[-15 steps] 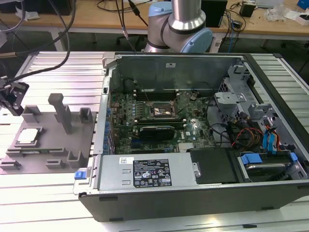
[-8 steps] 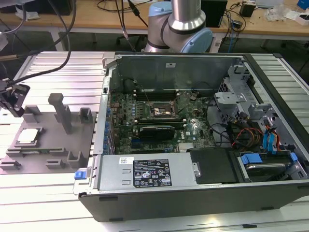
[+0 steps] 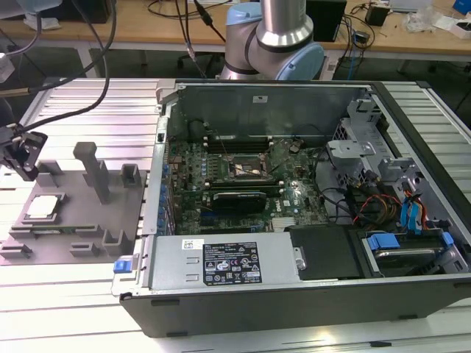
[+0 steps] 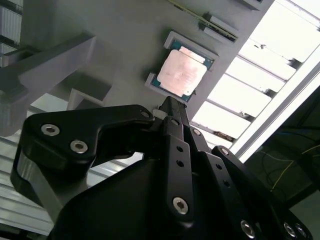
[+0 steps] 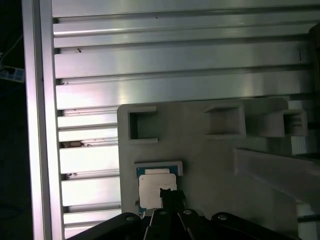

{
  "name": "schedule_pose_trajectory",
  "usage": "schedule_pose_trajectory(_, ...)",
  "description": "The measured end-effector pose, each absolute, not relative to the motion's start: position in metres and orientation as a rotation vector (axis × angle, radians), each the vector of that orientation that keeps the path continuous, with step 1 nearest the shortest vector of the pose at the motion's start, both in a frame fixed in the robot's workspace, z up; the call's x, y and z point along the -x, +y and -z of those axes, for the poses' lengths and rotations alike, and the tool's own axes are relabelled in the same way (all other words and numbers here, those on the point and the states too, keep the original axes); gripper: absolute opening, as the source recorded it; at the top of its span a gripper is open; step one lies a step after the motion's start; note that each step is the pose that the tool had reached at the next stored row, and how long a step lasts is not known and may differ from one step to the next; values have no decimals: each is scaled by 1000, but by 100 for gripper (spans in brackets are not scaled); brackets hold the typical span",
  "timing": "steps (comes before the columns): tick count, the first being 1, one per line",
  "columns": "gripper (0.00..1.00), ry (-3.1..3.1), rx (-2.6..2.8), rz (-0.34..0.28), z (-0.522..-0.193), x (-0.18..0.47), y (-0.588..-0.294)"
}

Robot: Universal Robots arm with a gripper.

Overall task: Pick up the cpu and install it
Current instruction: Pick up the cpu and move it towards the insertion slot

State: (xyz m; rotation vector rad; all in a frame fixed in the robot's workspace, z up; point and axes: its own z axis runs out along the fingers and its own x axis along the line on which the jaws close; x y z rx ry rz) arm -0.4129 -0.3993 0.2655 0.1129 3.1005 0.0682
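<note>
We hold the gripper, jaws narrow and empty, just above the cpu; it lies flat in the grey fixture, straight ahead.

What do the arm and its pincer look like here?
The arm is a silver tube with pale blue joint caps. The pincer is black, built of slim linked bars with silver screw heads.

The arm was silver with pale-blue joint caps. The gripper was black, its links dotted with silver screws.
</note>
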Motion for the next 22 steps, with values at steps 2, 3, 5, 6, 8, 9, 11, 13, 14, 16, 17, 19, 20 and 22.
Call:
schedule_pose_trajectory(2,11,3101,-112,-68,-264,413,-399)
schedule_pose_trajectory(3,11,3100,-112,-68,-262,413,-399)
schedule_pose_trajectory(5,11,3101,-111,-68,-257,413,-399)
schedule_pose_trajectory(6,11,3101,-110,-68,-256,414,-399)
schedule_pose_trajectory(8,11,3101,-110,-68,-254,414,-400)
schedule_pose_trajectory(9,11,3101,-110,-68,-252,415,-400)
schedule_pose_trajectory(11,11,3102,-109,-68,-249,416,-400)
schedule_pose_trajectory(13,11,3102,-108,-68,-246,417,-400)
schedule_pose_trajectory(14,11,3101,-108,-68,-245,418,-400)
schedule_pose_trajectory(16,11,3102,-107,-68,-243,420,-400)
schedule_pose_trajectory(17,11,3102,-106,-68,-241,421,-400)
schedule_pose_trajectory(19,11,3102,-105,-68,-238,422,-400)
schedule_pose_trajectory(20,11,3102,-105,-68,-237,423,-400)
schedule_pose_trajectory(22,11,3102,-104,-68,-235,424,-400)
